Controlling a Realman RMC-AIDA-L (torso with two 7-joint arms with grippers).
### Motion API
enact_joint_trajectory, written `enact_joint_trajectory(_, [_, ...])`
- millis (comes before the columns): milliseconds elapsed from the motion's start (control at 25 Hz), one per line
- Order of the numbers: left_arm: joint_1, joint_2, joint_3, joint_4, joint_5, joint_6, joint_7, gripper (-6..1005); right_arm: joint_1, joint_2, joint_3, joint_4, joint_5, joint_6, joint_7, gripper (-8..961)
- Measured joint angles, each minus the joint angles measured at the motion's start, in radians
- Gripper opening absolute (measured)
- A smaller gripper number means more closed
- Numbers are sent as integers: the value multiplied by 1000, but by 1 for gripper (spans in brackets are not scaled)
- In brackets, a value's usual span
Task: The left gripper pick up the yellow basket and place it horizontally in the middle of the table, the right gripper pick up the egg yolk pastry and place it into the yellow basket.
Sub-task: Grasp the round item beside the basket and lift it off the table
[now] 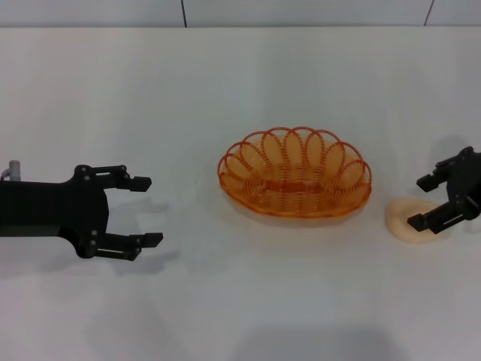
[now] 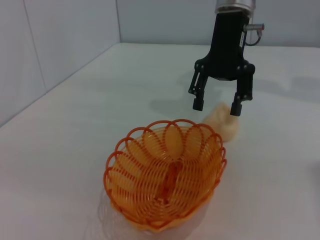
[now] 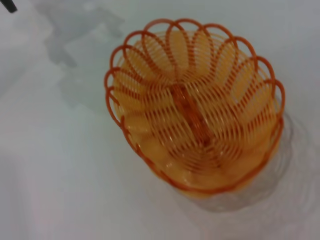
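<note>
The yellow basket (image 1: 294, 173) is an oval orange wire basket standing upright and empty in the middle of the table (image 1: 225, 90); it also shows in the left wrist view (image 2: 165, 180) and the right wrist view (image 3: 195, 105). The egg yolk pastry (image 1: 398, 218) lies on the table to the basket's right. My right gripper (image 1: 419, 203) is open, its fingers straddling the pastry just above it, as the left wrist view (image 2: 216, 107) shows with the pastry (image 2: 222, 122) below. My left gripper (image 1: 148, 210) is open and empty, well left of the basket.
The white tabletop stretches all around the basket. A pale wall (image 1: 225, 11) runs along the table's far edge. A wall panel (image 2: 50, 45) also borders the table in the left wrist view.
</note>
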Motion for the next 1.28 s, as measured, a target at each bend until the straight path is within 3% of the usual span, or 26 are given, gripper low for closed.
enact_joint_trajectory(440, [0,-6,0,5,-2,-2,-4,829,-2,-2,-5,5,-55,17,-4,656])
enact_joint_trajectory(640, [0,-6,0,6,-3,-1,-2,829,0,0,-8,5,-56,10,-5,419])
enact_joint_trajectory(760, [0,-6,0,6,-1,0,-1,829,2,1,-8,5,-56,7,-5,189])
enact_joint_trajectory(1280, [9,-7,22,2,-1,5,4,829,7,-10,17,-42,-30,-76,-1,61])
